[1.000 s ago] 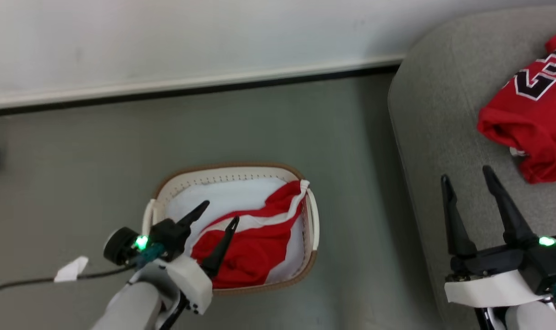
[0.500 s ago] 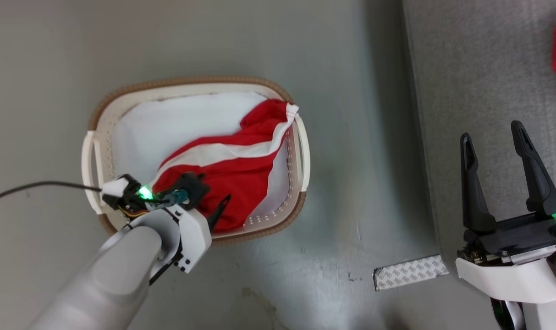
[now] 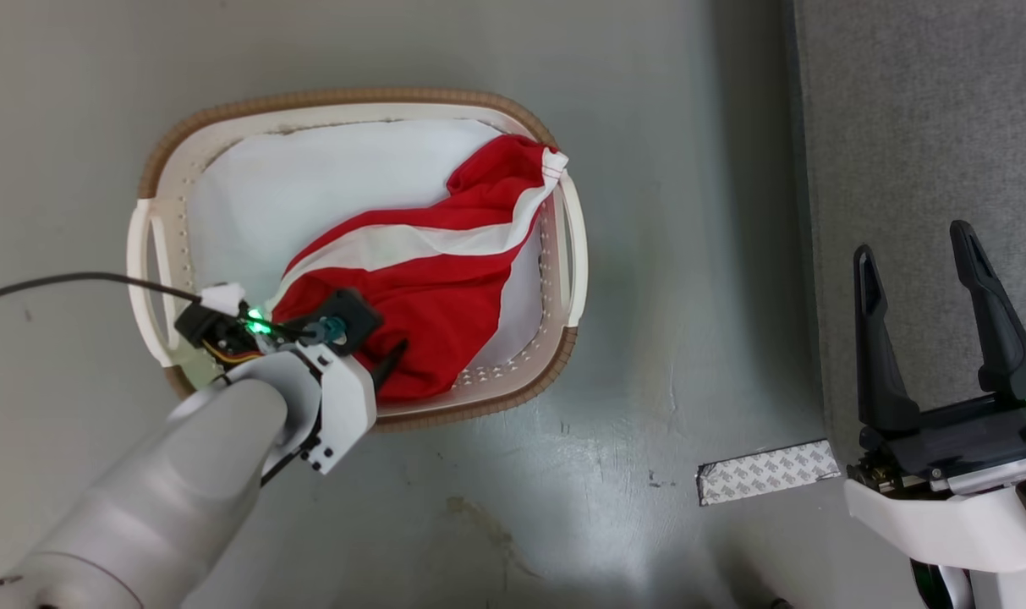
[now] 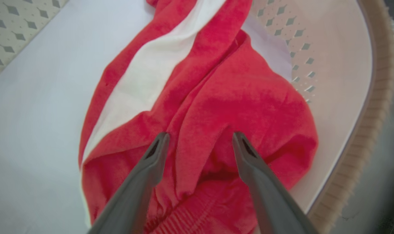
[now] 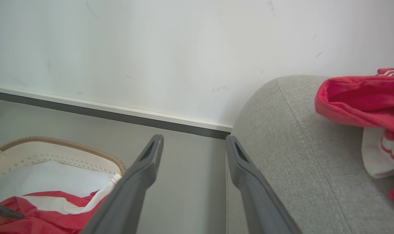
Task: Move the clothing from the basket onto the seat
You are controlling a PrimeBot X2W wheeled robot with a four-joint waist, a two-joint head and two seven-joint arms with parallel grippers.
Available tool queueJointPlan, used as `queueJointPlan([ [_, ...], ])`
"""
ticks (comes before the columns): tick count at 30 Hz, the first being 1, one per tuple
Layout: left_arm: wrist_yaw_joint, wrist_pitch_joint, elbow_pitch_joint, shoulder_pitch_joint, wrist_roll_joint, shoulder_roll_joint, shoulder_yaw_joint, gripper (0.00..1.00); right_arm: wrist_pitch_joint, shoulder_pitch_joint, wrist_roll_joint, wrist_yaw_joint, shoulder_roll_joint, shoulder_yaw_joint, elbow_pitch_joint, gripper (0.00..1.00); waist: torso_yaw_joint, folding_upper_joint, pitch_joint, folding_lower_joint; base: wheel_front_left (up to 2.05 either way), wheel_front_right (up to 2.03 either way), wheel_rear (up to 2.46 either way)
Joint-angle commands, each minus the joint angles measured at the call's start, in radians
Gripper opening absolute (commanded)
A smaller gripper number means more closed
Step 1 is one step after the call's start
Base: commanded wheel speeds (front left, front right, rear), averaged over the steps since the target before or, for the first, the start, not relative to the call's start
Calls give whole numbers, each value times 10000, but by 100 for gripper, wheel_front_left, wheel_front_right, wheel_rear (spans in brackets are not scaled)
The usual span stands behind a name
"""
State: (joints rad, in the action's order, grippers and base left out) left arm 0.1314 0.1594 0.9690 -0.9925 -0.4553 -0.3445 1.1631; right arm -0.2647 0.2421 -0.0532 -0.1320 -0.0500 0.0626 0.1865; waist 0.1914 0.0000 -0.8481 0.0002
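The basket [image 3: 352, 96] stands on the grey floor, with a red piece of clothing [image 3: 445, 288] with a white stripe heaped in its right half. My left gripper [image 4: 200, 138] reaches down into the basket, open, its fingertips [image 4: 159, 143] straddling a fold of the red cloth [image 4: 235, 97]. Over the edge of the grey seat [image 3: 919, 127] my right gripper [image 3: 913, 241] stands open and holds nothing. In the right wrist view another red garment [image 5: 356, 100] lies on the seat [image 5: 297, 146], and the basket [image 5: 63, 146] shows at the lower left.
A strip of patterned tape [image 3: 766, 472] lies on the floor between the basket and the seat. A black cable [image 3: 56, 281] runs to my left wrist. A white wall with a dark baseboard [image 5: 119, 113] stands behind the basket.
The head camera has tilted down toward the floor. My left gripper has gone down into the basket onto the red cloth, still open. The right gripper stays open.
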Motion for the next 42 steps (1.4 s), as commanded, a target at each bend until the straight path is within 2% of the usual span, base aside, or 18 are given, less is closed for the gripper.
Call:
queueJointPlan([
  [1,-21,66,94,-194,-108,-85,119,100,5,-55,43,25,-11,-23,76,100,-11,0,-46,-2,0,0,0],
  [9,-20,477,461,-502,-779,70,801,100,5,-447,490,25,-11,-63,361,100,-344,0,-259,-2,11,11,11],
  [10,-20,541,483,-483,-868,103,854,96,5,-485,559,25,-12,-55,413,100,-409,0,-273,-2,17,17,17],
  [11,-20,586,487,-440,-948,138,909,48,5,-544,609,25,-11,-42,473,100,-474,0,-283,-2,16,16,16],
  [12,-20,637,486,-385,-1016,168,956,20,5,-602,700,25,-11,-39,538,100,-543,0,-291,-2,15,15,15],
  [13,-20,661,473,-341,-1038,187,998,0,5,-650,793,25,-11,-46,584,100,-609,0,-296,-2,13,13,13],
  [17,-20,858,217,-280,-1213,312,1122,0,5,-823,1019,25,-11,-84,698,100,-816,0,-315,-2,4,4,4],
  [25,-20,1044,-606,-554,-1624,172,1141,0,5,-541,1006,25,-11,46,570,100,-937,0,-230,-2,0,0,0],
  [28,-20,1049,-1421,-701,-1712,-35,442,0,5,-337,895,25,-11,61,491,100,-1009,0,-161,-2,0,0,0],
  [33,-20,1048,-2941,51,-1340,-443,-1304,0,5,-16,668,25,-11,193,141,100,-1108,0,389,-2,0,0,0],
  [38,-20,1049,-4169,1337,-876,-742,-2803,0,4,162,335,25,-11,409,-462,100,-1134,0,1606,-2,0,0,0],
  [42,-20,1050,-4955,2437,-672,-758,-3804,0,5,35,64,25,-15,559,-1024,100,-1170,0,2855,-2,0,0,0],
])
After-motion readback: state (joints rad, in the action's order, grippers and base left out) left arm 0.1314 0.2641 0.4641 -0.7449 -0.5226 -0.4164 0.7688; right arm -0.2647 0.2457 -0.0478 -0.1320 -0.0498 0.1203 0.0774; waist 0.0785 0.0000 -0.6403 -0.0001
